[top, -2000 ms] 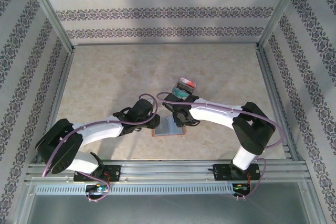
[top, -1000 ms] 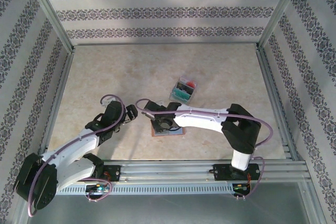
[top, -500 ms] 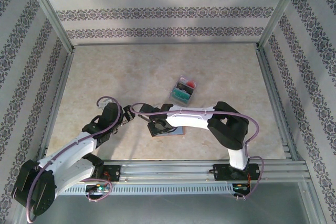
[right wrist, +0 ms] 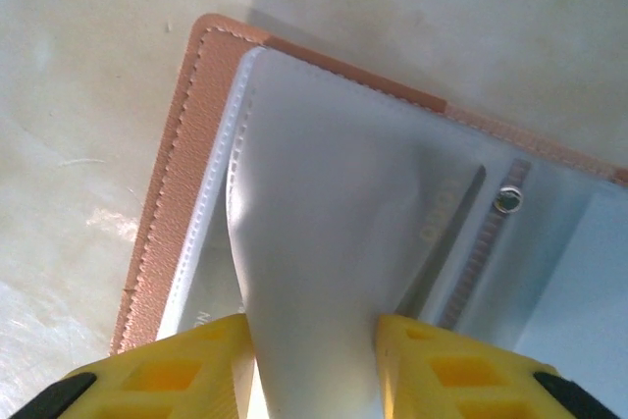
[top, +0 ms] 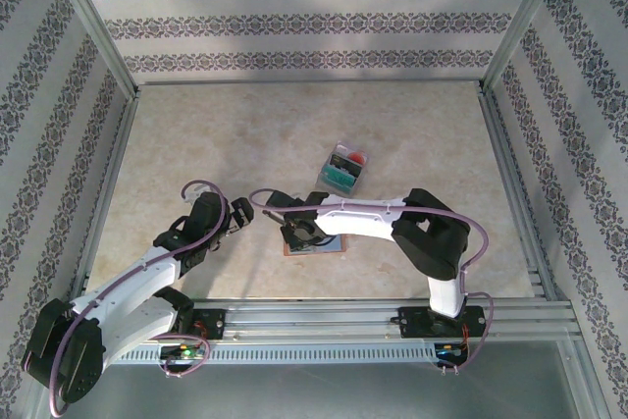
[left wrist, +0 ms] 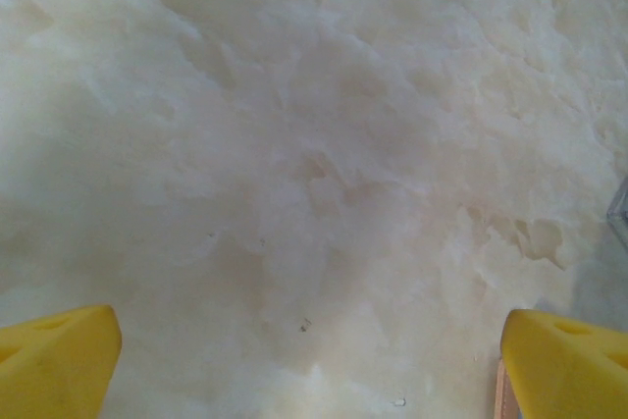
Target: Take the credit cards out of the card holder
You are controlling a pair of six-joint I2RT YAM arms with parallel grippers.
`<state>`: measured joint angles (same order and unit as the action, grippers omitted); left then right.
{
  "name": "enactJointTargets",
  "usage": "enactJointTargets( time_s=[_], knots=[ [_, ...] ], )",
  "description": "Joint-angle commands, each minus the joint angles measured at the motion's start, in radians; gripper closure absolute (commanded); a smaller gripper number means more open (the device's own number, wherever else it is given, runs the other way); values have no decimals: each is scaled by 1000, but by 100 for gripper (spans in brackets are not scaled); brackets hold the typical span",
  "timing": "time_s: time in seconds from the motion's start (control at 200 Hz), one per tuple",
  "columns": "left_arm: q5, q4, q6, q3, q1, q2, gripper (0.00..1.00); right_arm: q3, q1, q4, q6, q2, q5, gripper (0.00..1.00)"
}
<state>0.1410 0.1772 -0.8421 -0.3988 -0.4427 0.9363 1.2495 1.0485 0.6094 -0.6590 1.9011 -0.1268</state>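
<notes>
Card holder (top: 329, 245) flat, long axis left-right

left gripper (top: 238, 215) lower left of centre, jaws spread wide; right gripper (right wrist: 312, 360) part open over card holder (right wrist: 172, 203) flap.

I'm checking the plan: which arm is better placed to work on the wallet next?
Right: the right gripper is part open at an inner sleeve of the wallet; the left gripper hangs open over bare table.

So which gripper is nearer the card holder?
Right. The right gripper is part open at an inner sleeve of the card holder; the left gripper hangs open over bare table beside it.
</notes>
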Motion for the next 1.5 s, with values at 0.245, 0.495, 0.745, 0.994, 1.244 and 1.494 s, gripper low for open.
enactJointTargets(
  time_s=[0.245,0.495,0.745,0.994,1.244,1.494],
  knots=[
    [-30,24,66,-67,16,-6,1,-79,-55,78,-16,-120,-136,57],
    [-57,18,90,-86,16,5,0,-139,-92,77,-23,-157,-138,57],
    [-98,-17,107,-102,-11,40,10,-198,-117,63,-40,-189,-138,61],
    [-66,-19,142,-147,-145,122,28,-269,-158,52,-53,-276,-132,62],
    [-80,-56,163,-196,-294,282,51,-309,-196,40,-74,-405,-122,62],
    [-203,-162,145,-202,-328,421,71,-404,-271,-183,-108,-511,117,68]
  ],
)
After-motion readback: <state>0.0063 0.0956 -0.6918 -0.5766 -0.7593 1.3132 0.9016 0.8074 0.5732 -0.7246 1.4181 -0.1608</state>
